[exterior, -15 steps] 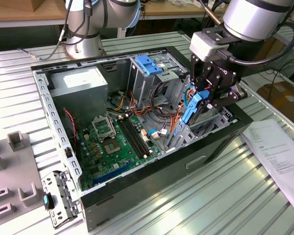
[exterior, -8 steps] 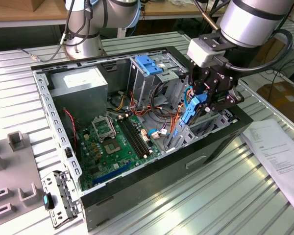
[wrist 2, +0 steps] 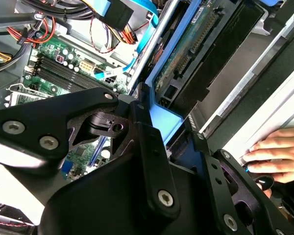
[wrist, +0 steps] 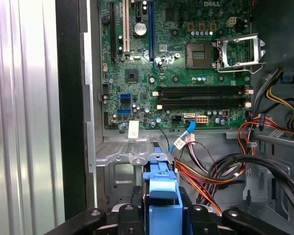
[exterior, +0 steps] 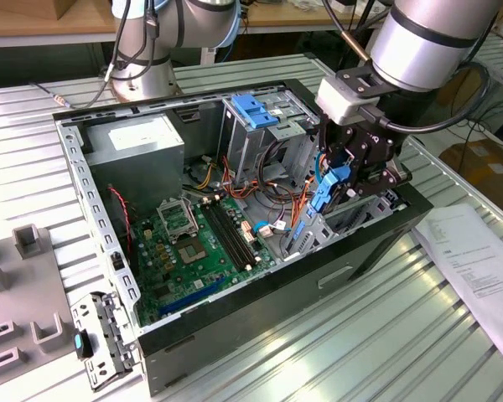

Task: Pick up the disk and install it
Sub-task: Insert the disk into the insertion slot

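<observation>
My gripper [exterior: 345,177] hangs over the end of the open computer case [exterior: 377,243] on the exterior view's right, shut on the disk [exterior: 329,189]. The disk stands on edge, its bright blue carrier frame pointing down into the case beside the cables. In the second wrist view the disk [wrist 2: 186,54] shows its green circuit side and blue frame, running away from the black fingers [wrist 2: 147,147]. In the first wrist view the blue frame [wrist: 161,196] sits clamped between the fingers [wrist: 132,215], above a grey metal bay floor.
The motherboard [exterior: 201,243] covers part of the case floor, with red, orange and black cables [wrist: 220,166] close to the disk. A tall drive cage with a blue tab [exterior: 256,113] stands behind. A person's hand [wrist 2: 279,154] rests by the case edge. A paper sheet [exterior: 478,260] and a perforated bracket [exterior: 101,339] lie outside.
</observation>
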{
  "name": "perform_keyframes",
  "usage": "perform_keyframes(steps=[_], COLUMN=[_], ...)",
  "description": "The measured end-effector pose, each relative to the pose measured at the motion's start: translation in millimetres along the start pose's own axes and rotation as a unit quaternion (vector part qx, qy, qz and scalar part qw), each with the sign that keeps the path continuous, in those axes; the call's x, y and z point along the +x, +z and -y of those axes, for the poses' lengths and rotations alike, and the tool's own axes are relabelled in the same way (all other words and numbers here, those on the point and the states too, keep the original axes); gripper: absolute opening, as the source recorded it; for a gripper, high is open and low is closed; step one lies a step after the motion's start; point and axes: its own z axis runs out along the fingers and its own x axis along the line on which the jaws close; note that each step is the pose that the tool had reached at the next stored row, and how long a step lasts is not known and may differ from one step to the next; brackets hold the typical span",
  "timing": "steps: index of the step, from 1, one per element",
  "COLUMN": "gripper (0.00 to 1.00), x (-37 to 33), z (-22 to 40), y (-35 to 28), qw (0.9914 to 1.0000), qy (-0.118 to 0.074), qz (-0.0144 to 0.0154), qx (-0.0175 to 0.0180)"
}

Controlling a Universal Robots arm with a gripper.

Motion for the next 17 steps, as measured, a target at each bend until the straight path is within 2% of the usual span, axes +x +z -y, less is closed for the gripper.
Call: perform_keyframes(steps=[3,4,9,12,13,15,17], gripper=[0.38,0.45,0.43,0.24,0.24,0.12,0.11], x=[0.0,0.0,0.0,0.0,0.0,0.0,0.0], z=[0.0,0.0,0.0,0.0,0.0,0.0,0.0], y=[0.4,0.3,0.2,0.2,0.3,0.3,0.3], qw=[1.00000,1.00000,1.00000,1.00000,1.00000,1.00000,1.00000], qy=[0.000,0.000,0.000,0.000,0.000,0.000,0.000], qz=[0.0004,0.0002,0.0001,0.0000,0.0001,0.0000,0.0000], qx=[0.0001,0.0000,0.0000,0.0000,0.0000,0.0000,0.0000])
